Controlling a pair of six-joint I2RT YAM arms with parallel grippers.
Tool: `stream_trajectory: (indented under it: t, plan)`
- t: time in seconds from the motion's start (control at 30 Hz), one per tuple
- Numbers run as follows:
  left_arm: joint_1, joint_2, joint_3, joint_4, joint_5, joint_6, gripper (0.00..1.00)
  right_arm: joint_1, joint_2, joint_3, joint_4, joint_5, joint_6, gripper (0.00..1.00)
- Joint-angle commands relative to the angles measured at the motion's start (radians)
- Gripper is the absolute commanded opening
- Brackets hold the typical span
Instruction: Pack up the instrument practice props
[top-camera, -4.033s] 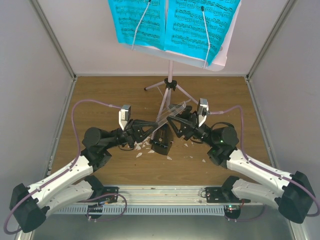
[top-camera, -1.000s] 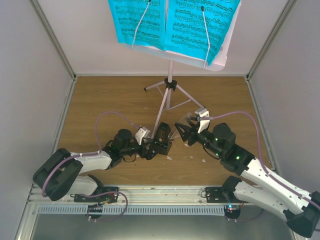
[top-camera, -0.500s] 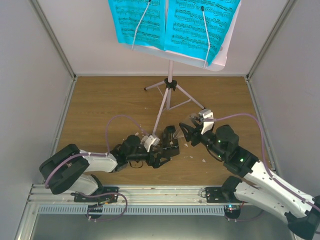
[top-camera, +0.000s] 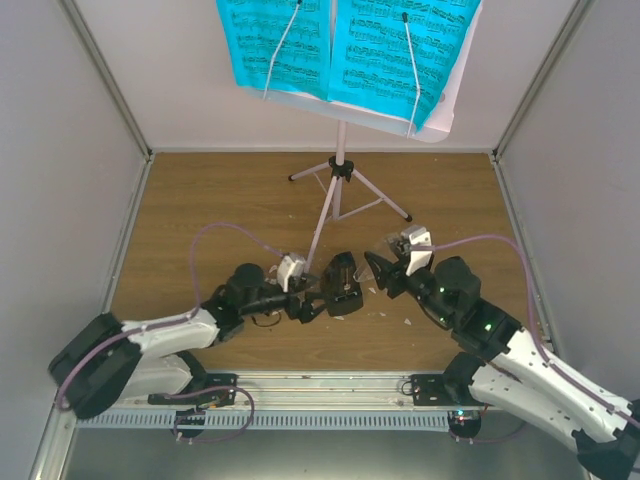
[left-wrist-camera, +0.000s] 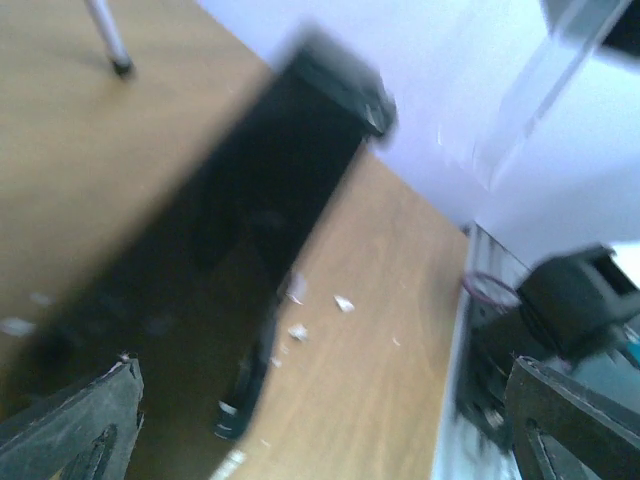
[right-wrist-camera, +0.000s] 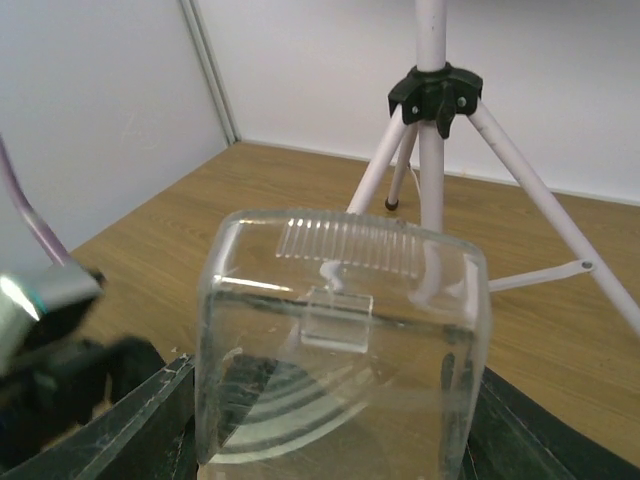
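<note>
Wooden bench (top-camera: 200, 210): brown, with grey walls around it; small white scraps (top-camera: 406, 322) lie low in the middle.
Music stand (top-camera: 340, 140): top middle; its top is cut off by the edge.
Blue sheets (top-camera: 380, 50): on the stand, tops cut off too.
Metronome (top-camera: 343, 284): black, on the bench at the centre; very blurry in the left wrist view.
Left tool (left-wrist-camera: 320, 385): spread wide beside the metronome; cannot tell if they touch.
Right tool (right-wrist-camera: 330, 400): grips the clear cover (right-wrist-camera: 340, 330), right of the metronome.

A robot lab test cell: plain white panel walls (top-camera: 50, 150) in aluminium framing (top-camera: 112, 80) enclose a wood-grain table (top-camera: 220, 200).
</note>
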Motion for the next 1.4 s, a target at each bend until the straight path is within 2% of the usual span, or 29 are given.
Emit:
stream_trajectory:
  t: [0.0, 0.1, 0.2, 0.4, 0.57, 0.73, 0.9, 1.37]
  plan:
    - [0.113, -0.153, 0.025, -0.172, -0.053, 0.085, 0.99, 0.054, -0.004, -0.088, 0.066, 0.046, 0.002, 0.47]
    - [0.163, -0.264, 0.076, -0.306, -0.14, 0.145, 0.99, 0.141, 0.0, -0.137, 0.119, 0.149, 0.025, 0.47]
    - [0.188, -0.313, 0.091, -0.354, -0.262, 0.182, 0.99, 0.235, 0.007, -0.179, 0.162, 0.243, 0.056, 0.47]
    - [0.199, -0.365, 0.032, -0.286, -0.342, 0.23, 0.99, 0.413, 0.063, -0.216, 0.202, 0.451, 0.135, 0.47]
    - [0.199, -0.36, -0.03, -0.216, -0.416, 0.27, 0.99, 0.467, 0.161, -0.219, 0.279, 0.569, 0.164, 0.47]
    - [0.199, -0.394, -0.154, -0.087, -0.451, 0.283, 0.99, 0.469, 0.214, -0.219, 0.323, 0.61, 0.159, 0.48]
    - [0.199, -0.421, -0.193, -0.036, -0.431, 0.29, 0.99, 0.467, 0.221, -0.233, 0.37, 0.598, 0.074, 0.48]
    - [0.198, -0.43, -0.197, -0.049, -0.447, 0.306, 0.99, 0.36, 0.259, -0.282, 0.517, 0.422, -0.055, 0.49]
